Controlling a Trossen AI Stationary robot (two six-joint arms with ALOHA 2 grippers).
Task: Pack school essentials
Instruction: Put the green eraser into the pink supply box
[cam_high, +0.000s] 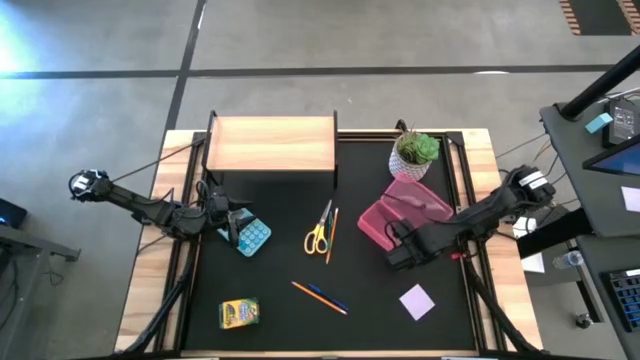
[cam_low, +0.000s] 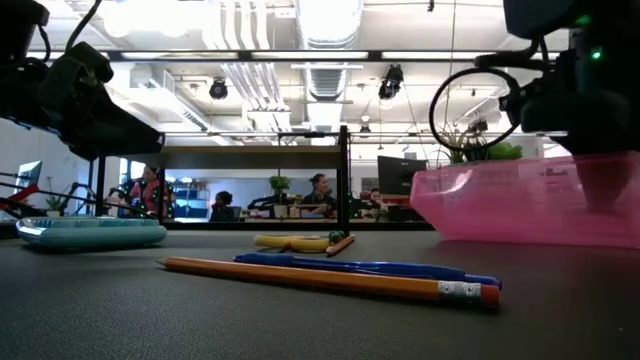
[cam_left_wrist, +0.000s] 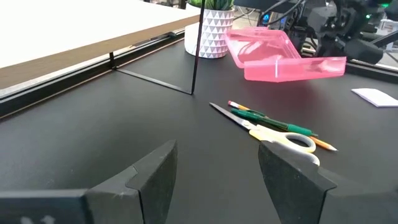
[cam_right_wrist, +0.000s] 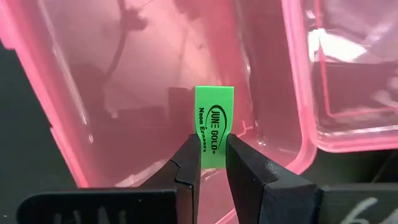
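My right gripper (cam_right_wrist: 213, 158) is shut on a small green eraser (cam_right_wrist: 214, 121) and stands over the open pink case (cam_high: 412, 212) at the table's right. Yellow-handled scissors (cam_high: 317, 238) and a pencil lie at mid-table. An orange pencil and a blue pen (cam_high: 320, 297) lie nearer the front edge. The yellow crayon box (cam_high: 238, 313) is at the front left and the lilac note pad (cam_high: 417, 301) at the front right. At the table's left, my left gripper (cam_left_wrist: 217, 180) stands open, holding nothing. My right gripper pinches the green eraser by its two narrow sides near one end (cam_right_wrist: 212, 149) between its two fingers. The fingers point down from above. The eraser's printed free end sticks out past the fingertips, over the inside of the pink case (cam_right_wrist: 143, 93). Whether it touches the case floor, I cannot tell.
A light blue calculator (cam_high: 253, 237) lies beside my left gripper. A wooden shelf on thin black legs (cam_high: 270, 143) stands at the far side. A potted green plant (cam_high: 414, 152) stands behind the pink case. Bare black mat lies between the blue pen and the note pad.
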